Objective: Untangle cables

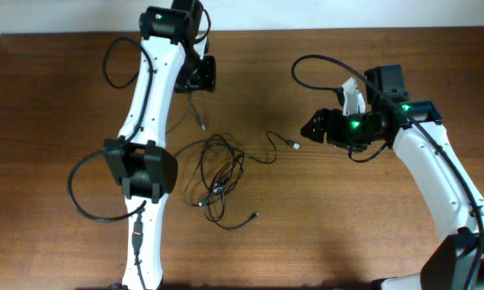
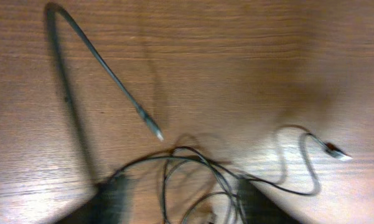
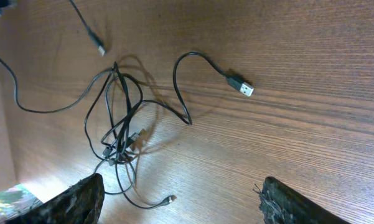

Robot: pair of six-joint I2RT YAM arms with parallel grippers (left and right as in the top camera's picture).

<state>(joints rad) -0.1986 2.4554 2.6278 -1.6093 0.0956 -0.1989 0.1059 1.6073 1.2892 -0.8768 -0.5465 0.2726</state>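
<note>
The cables point(image 1: 217, 181) lie as a loose tangle on the table point(image 1: 346, 234), a little left of its middle and just beside the left arm's elbow. Three ends run out of the knot. A strand curls right to a silvery USB plug point(image 1: 294, 145), which lies apart from the rest. A second strand ends in a small plug point(image 1: 254, 216) on the near side. A third reaches up toward the left hand point(image 1: 197, 76) and bends back, its plug point(image 1: 202, 125) hanging down toward the knot.

In the blurred left wrist view the left hand's fingers point(image 2: 115, 193) seem spread, holding nothing, with the knot point(image 2: 199, 171) low between them.

The right hand point(image 1: 312, 127) hovers near the USB plug point(image 3: 241, 86) with its fingers point(image 3: 81, 199) wide apart and empty.

Bare wood lies open right of and in front of the tangle. The table's far edge runs behind the left hand, and the left edge is well apart from the cables.
</note>
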